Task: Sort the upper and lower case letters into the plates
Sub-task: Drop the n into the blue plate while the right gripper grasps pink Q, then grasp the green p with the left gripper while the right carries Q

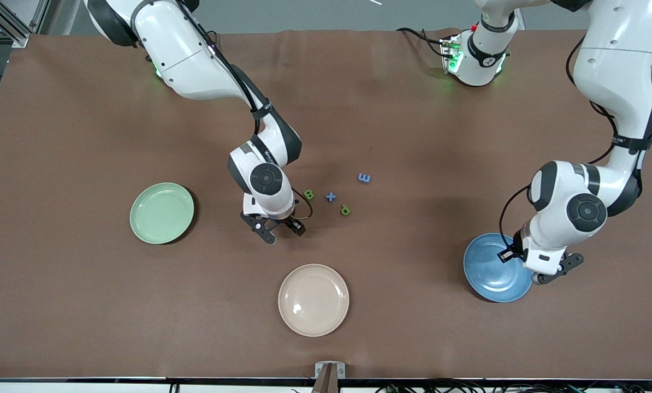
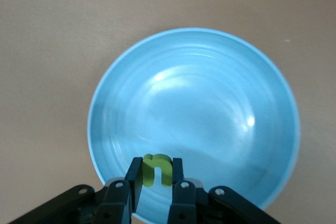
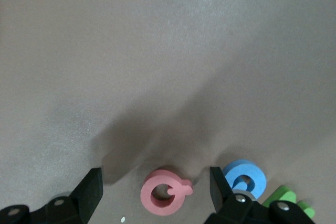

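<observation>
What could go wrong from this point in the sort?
1. The right gripper is open around the red letter, but the blue ring letter and a green letter lie close beside one finger; closing or descending could nudge them.
2. The left gripper holds the green n over the blue plate near its rim; released there, it might bounce out.
</observation>
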{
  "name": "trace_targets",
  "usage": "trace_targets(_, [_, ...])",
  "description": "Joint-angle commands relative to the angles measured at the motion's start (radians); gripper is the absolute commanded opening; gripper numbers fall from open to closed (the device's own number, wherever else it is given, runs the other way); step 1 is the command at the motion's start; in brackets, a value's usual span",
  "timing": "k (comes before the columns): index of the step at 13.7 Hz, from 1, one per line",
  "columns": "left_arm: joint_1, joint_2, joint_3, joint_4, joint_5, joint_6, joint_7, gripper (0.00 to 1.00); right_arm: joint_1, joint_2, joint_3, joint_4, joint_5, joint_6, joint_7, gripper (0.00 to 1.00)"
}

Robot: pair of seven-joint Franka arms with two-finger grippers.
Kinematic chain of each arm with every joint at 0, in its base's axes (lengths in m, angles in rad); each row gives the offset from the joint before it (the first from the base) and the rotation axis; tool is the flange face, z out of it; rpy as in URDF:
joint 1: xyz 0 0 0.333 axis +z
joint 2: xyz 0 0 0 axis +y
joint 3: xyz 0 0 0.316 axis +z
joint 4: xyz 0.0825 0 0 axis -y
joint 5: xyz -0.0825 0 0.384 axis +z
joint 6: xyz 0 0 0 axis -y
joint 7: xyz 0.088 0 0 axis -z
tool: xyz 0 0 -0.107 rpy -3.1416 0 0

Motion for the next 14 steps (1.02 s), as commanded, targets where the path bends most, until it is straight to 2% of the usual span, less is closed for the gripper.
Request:
trace_targets(1, [0.006, 0.037, -0.009, 0.034, 0.018, 0.003, 0.016, 0.37, 0.02, 0.015, -0.008, 0.025, -0.018, -0.004, 0.072, 0.88])
trace_targets(2, [0.006, 0.04, -0.009, 0.037, 0.018, 0.01, 0.017, 0.55, 0.021, 0.015, -0.008, 0.025, -0.017, -0.004, 0.09, 0.87])
trace_targets(3, [0.009, 0.043, -0.009, 0.037, 0.018, 0.014, 0.016, 0.79, 0.026, 0.015, -0.008, 0.025, -0.015, -0.004, 0.101, 0.86])
trace_targets(4, [0.01, 0.039, -0.009, 0.035, 0.018, 0.014, 0.01, 0.98, 0.026, 0.015, -0.008, 0.025, -0.014, -0.004, 0.103, 0.83])
trace_targets(8, [-0.035, 0.002, -0.045, 0.028, 0.014, -0.044, -0.093, 1.0, 0.028, 0.015, -0.008, 0.025, -0.014, -0.004, 0.103, 0.64])
trace_targets(11, [-0.108, -0.006, -0.106, 0.029, 0.009, -0.086, -0.272, 1.0, 0.026, 0.015, -0.008, 0.025, -0.018, -0.004, 0.101, 0.61])
trace_targets(12, [-0.137, -0.004, -0.114, 0.029, 0.009, -0.086, -0.314, 1.0, 0.026, 0.013, -0.008, 0.025, -0.018, -0.004, 0.101, 0.55])
trace_targets(14, [-0.219, 0.002, -0.114, 0.029, 0.006, -0.086, -0.393, 0.99, 0.026, 0.012, -0.008, 0.025, -0.018, -0.004, 0.101, 0.3])
